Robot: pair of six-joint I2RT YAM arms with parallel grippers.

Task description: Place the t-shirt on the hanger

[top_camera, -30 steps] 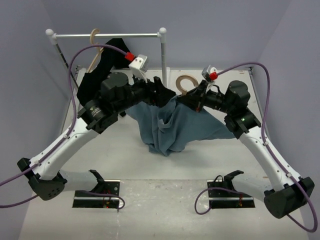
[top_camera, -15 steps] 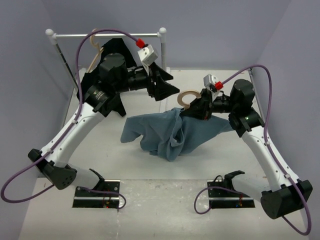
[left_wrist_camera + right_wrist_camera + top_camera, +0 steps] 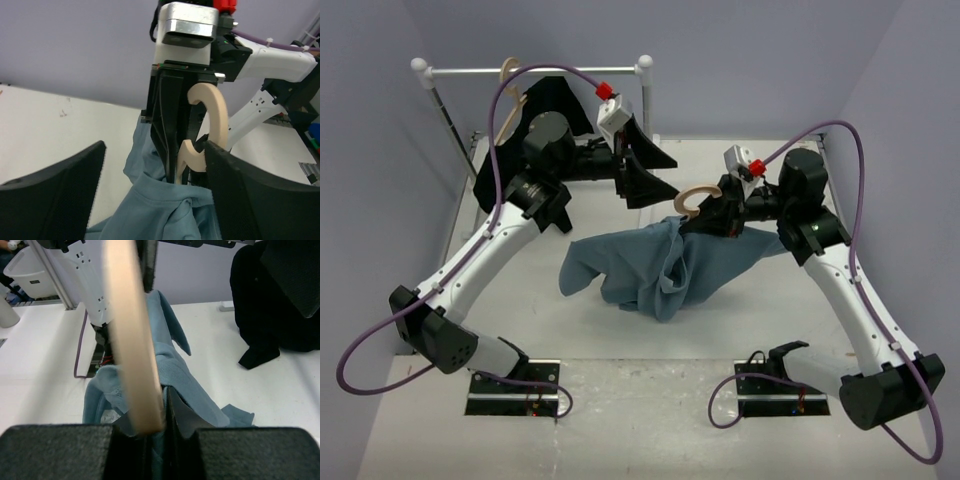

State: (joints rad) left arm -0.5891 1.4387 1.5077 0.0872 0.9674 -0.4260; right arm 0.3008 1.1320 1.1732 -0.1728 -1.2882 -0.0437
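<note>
right gripper (image 3: 712,213): clamping shut on the hanger (image 3: 692,199) at its neck, holding it up so the cloth is hanging free
hanger: pale smooth wood, round hook pointing up, arms hiding under fabric
t-shirt (image 3: 655,265): soft slate-blue cotton, draping crumpled from the hanger, lower folds resting on the surface (image 3: 520,300)
left gripper (image 3: 668,175): jaws standing wide, empty, hovering just beside the hook, probably lining up to tug the shirt straight

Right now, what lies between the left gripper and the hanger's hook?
Nothing: the left wrist view shows the hanger's hook just beyond the open left gripper, with no object between.
</note>
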